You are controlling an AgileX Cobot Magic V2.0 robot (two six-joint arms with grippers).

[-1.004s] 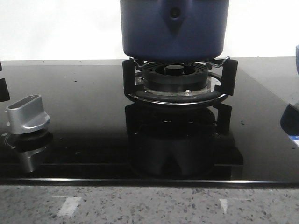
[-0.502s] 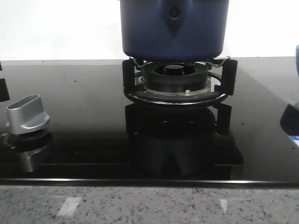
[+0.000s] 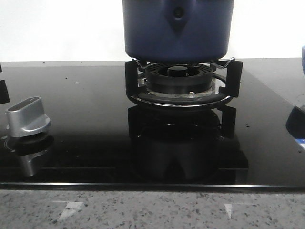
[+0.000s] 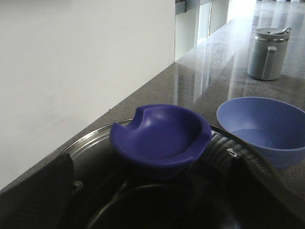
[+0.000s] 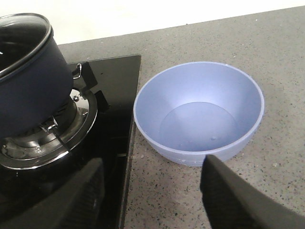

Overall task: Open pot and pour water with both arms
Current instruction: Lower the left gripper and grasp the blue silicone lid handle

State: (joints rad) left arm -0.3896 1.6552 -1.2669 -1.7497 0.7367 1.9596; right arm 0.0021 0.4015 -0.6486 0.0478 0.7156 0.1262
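Front view: the pot [image 3: 177, 29] sits on the burner grate [image 3: 183, 82] at upper centre of the frame, on the black glass cooktop [image 3: 86, 119]. A silver control knob [image 3: 27, 117] stands at lower left. No gripper appears here.

Left wrist view: the left gripper [image 4: 157, 200] fills the lower frame, its dark fingers [image 4: 38, 195] either side of the purple lid knob [image 4: 161, 138] on the glass lid [image 4: 90, 152]; contact cannot be confirmed. A light-blue bowl [image 4: 264, 126] lies at right, a grey lidded jug [image 4: 269, 53] at upper right.

Right wrist view: the right gripper [image 5: 152, 191] is spread apart, holding nothing, at the lower edge. The pot [image 5: 28, 81] occupies upper left; the bowl [image 5: 200, 112] rests on the speckled countertop [image 5: 281, 71] at centre right.
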